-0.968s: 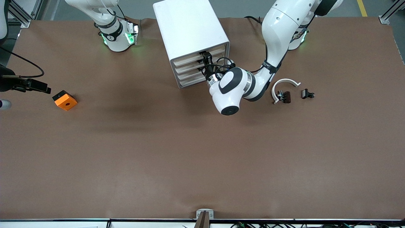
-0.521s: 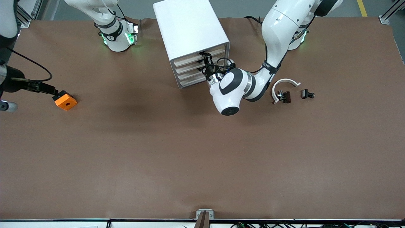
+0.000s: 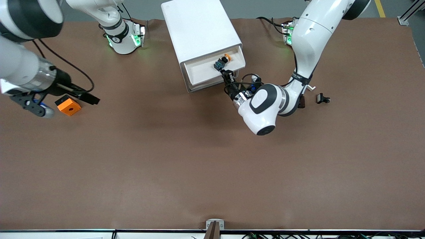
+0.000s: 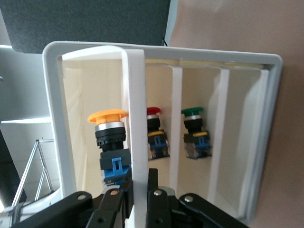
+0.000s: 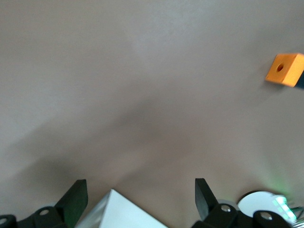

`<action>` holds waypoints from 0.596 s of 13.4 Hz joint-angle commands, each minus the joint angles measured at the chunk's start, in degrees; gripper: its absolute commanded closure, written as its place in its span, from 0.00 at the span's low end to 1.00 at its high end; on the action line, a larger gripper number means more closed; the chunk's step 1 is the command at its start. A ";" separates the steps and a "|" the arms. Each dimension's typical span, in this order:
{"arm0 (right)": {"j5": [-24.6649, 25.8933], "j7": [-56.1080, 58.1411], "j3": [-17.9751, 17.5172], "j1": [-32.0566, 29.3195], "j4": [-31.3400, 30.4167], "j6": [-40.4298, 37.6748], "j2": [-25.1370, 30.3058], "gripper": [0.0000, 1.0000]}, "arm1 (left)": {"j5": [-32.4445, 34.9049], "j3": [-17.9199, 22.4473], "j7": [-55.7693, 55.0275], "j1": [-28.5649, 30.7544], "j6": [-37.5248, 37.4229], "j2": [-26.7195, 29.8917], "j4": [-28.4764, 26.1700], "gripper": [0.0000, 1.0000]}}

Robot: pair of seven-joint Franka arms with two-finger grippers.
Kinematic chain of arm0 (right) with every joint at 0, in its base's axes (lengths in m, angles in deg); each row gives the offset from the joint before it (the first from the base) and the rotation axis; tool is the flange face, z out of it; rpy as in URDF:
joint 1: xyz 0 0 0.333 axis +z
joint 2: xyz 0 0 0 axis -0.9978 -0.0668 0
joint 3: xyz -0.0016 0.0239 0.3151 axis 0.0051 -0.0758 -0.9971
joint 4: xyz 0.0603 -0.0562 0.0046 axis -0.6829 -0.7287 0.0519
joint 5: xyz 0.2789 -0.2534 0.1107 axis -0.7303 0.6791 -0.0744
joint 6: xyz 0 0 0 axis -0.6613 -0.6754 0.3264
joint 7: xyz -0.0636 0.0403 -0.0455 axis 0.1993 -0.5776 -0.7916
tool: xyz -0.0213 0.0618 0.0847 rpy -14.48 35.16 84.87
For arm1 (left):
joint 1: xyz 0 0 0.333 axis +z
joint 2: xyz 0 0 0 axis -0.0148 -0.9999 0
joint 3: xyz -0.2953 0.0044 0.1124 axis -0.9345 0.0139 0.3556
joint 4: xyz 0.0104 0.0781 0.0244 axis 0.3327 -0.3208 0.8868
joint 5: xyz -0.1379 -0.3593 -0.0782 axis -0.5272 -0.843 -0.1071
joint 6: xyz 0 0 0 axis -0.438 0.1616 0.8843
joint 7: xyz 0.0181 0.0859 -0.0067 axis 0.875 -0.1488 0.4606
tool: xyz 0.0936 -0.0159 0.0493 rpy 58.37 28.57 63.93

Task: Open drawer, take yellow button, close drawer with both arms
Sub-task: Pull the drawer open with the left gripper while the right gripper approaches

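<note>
The white cabinet [image 3: 199,26] stands between the arms' bases. Its top drawer [image 3: 202,70] is pulled out toward the front camera. In it lies the button [image 3: 222,61], with a yellow-orange cap, black middle and blue base. My left gripper [image 3: 227,75] is shut on the drawer's front. In the left wrist view its fingers [image 4: 153,179] pinch the drawer's white front bar [image 4: 135,109], with the button [image 4: 109,140] just past it. My right gripper [image 3: 90,98] hangs open and empty over the table toward the right arm's end, beside the orange block [image 3: 68,105]. Its jaws stand wide apart in the right wrist view [image 5: 140,190].
A red-capped button [image 4: 153,133] and a green-capped one [image 4: 194,135] show in neighbouring compartments. The orange block [image 5: 285,69] has a hole in it. A small black clip [image 3: 322,98] lies toward the left arm's end, and a white arc [image 3: 311,87] peeks out by the left arm.
The left gripper shut on the top drawer's front and drew it out, which uncovered the button. The right arm swung in, and its gripper passed the orange block toward the cabinet.
</note>
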 commanded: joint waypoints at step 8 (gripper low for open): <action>0.47 -31.33 0.48 19.96 1.73 5.57 0.26 0.00 | -0.76 0.64 0.99 4.92 0.03 -1.59 4.43 0.61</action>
